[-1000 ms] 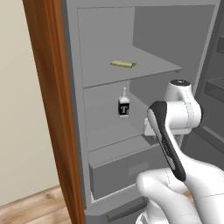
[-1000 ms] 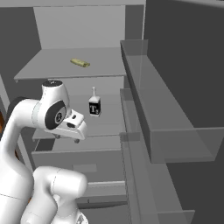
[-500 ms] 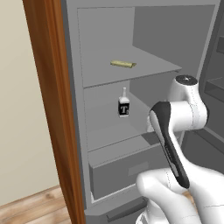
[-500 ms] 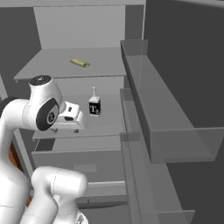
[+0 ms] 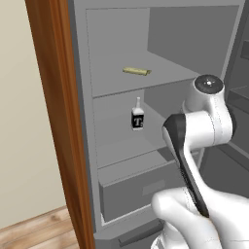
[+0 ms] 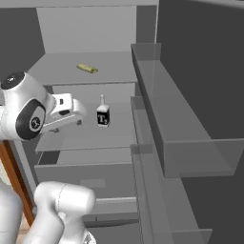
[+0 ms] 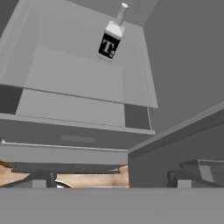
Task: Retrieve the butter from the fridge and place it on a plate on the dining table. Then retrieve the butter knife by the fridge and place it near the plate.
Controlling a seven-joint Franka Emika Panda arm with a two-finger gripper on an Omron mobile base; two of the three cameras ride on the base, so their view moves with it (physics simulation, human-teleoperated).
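The fridge (image 5: 116, 44) stands open in front of me. On its upper shelf lies the butter (image 5: 136, 71) (image 6: 87, 68), a slim yellow-tan stick. My white hand (image 6: 64, 110) hovers before the middle shelf, below and to the left of the butter. My gripper (image 7: 111, 181) is open, its tips wide apart with nothing between them, and it looks down over the middle shelf. The plate, the dining table and the butter knife are out of view.
A small white bottle (image 5: 137, 116) (image 6: 103, 114) (image 7: 110, 41) with a dark label stands on the middle shelf. A grey drawer (image 5: 136, 187) (image 7: 70, 138) sits below. The door's shelf bin (image 6: 190, 138) juts out on the right, and a wood side panel (image 5: 58, 121) bounds the left.
My hand has risen and drawn a little to the left in front of the middle shelf. Butter and bottle have not moved.
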